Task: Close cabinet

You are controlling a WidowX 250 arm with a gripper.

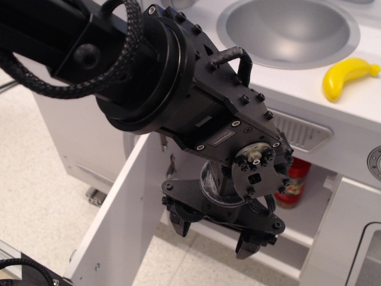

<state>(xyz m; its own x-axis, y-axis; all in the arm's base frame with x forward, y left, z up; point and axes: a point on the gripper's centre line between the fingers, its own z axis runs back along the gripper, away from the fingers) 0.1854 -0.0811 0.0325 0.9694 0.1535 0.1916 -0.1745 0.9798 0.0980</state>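
The white cabinet (314, 210) under the counter stands open, and a red bottle (293, 181) sits on its inner shelf. Its flat white door (116, 220) swings out toward the lower left, with its inner face turned to the gripper. My black gripper (214, 234) hangs in front of the opening, just right of the door. Its fingers (179, 224) are spread apart with nothing between them. I cannot tell whether a finger touches the door. The door's handle is hidden.
A round metal sink (289, 28) and a yellow toy banana (347, 76) lie on the white counter above. A white panel with a dark-outlined window (357, 238) stands at the lower right. The speckled floor (36, 196) lies on the left.
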